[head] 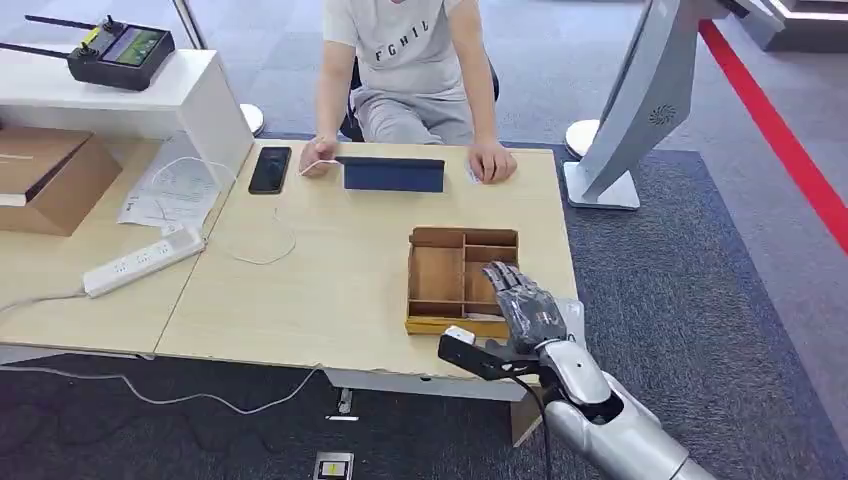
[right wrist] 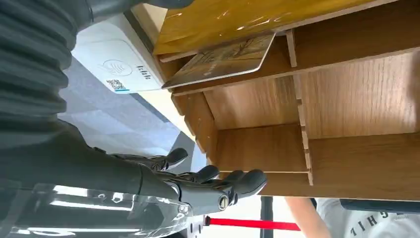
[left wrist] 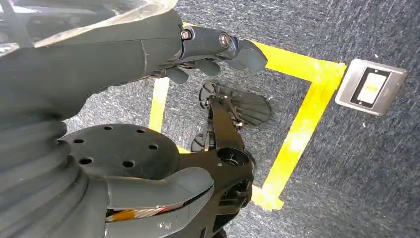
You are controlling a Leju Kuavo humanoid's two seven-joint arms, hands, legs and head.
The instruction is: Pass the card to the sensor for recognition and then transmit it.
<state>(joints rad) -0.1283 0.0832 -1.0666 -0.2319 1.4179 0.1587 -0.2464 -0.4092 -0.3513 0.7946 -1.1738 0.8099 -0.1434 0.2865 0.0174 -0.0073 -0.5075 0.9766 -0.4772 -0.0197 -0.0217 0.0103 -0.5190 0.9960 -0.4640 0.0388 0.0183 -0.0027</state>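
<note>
Reaching right hand (head: 522, 305), fingers spread and empty, into wooden tray (head: 437, 275); pinch card (right wrist: 223, 58) by free edge, avoid dividers.

I count around the wooden tray (head: 437, 325): one card (right wrist: 223, 59) inside it, one white sensor (right wrist: 115, 67) just beside it, one phone (head: 270, 169), one tablet (head: 393, 174), one power strip (head: 143, 262), one cardboard box (head: 50, 175), one person (head: 410, 60) beyond it.
</note>
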